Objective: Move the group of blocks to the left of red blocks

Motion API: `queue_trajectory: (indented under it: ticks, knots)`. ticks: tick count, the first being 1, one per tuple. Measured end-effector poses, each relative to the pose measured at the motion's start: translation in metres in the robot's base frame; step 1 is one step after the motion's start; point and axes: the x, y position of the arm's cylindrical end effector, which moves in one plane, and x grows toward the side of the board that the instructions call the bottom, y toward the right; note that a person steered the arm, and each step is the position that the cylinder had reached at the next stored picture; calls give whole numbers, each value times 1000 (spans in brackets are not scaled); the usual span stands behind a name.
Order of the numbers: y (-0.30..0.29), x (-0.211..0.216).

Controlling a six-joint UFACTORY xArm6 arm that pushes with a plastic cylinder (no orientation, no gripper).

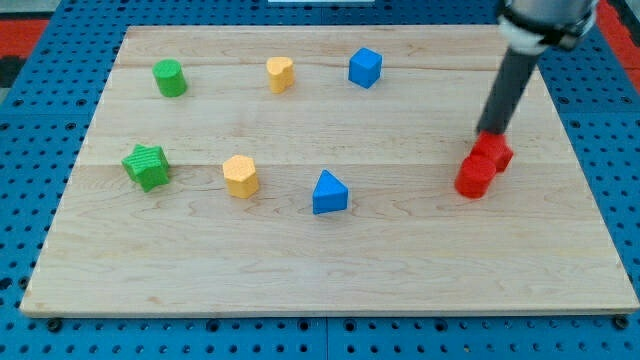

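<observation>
A pale wooden board (330,275) lies on a blue pegboard surface (30,150). In the upper left sits a green cylinder (169,78), with a yellow block (281,73) and a blue cube (365,67) to its right along the top. Lower down come a green star-like block (147,166), a yellow hexagonal block (240,176) and a blue triangular block (329,193). At the right, two red blocks (483,164) touch each other. My tip (489,131) appears to meet the upper red one, though the contact is hard to judge.
</observation>
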Motion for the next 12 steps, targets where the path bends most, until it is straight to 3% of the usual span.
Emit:
queue_trajectory:
  ticks: [1, 3, 4, 5, 6, 7, 9, 10, 11, 12]
  knots:
    - [-10, 38]
    - [-33, 31]
    - [-104, 6]
    - [-134, -2]
    - [-213, 18]
    - [-193, 60]
    - [-80, 86]
    - [-124, 81]
    - [-236, 98]
    - [-325, 65]
